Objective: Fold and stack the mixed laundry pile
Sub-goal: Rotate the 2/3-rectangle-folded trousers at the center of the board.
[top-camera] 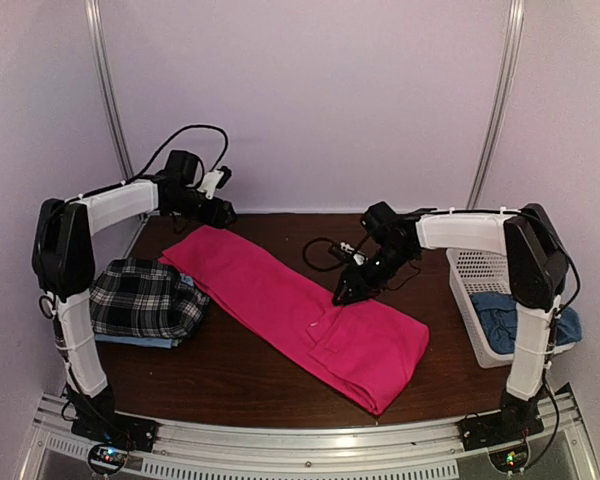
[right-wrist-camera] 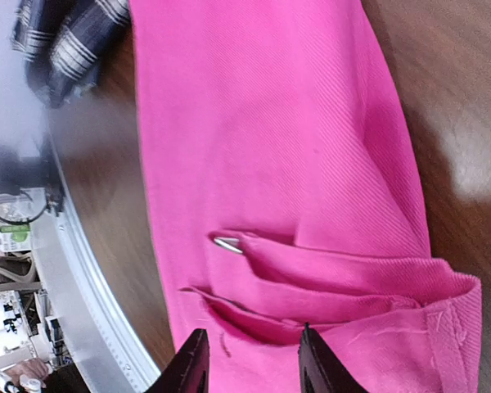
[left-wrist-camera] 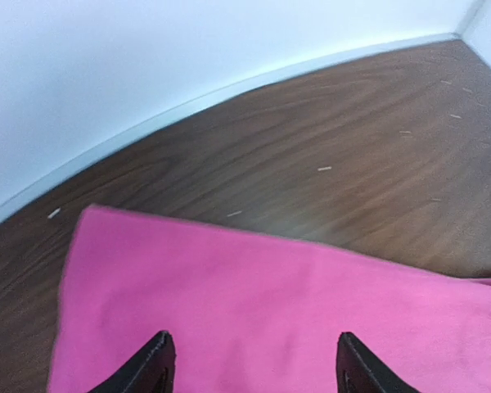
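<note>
You're on the trousers (top-camera: pixel 300 310). They lie flat and slantwise across the middle of the table (top-camera: pixel 240 385), with the leg ends at the far left and a fold at the near right, the waist end turned back toward the middle. The legs look laid 1 over the other, though that is a judgement from the outline.

Your left hand (left-wrist-camera: pixel 254 348) hovers over the leg ends with its fingers wide apart and nothing between them. Your right hand (right-wrist-camera: pixel 252 344) is down at the waist edge, its fingers part-way apart with nothing between them.

To the left, well apart from the trousers' middle, the plaid shirt (top-camera: pixel 145 295) sits folded on the blue shirt (top-camera: pixel 150 341), so 2 pieces seem done. The blue cloth (top-camera: pixel 515 322) is in the basket (top-camera: pixel 475 265) at the right, not yet folded.

The next move probably calls for a crosswise fold:
- Take both layers at the leg ends with the left hand.
- Carry them toward the waist.
- Have the right hand pinning or holding the waist so the cloth does not slide.

Get a grip through both layers, or the top leg will peel away alone. After that, the trousers go onto the plaid stack.
</note>
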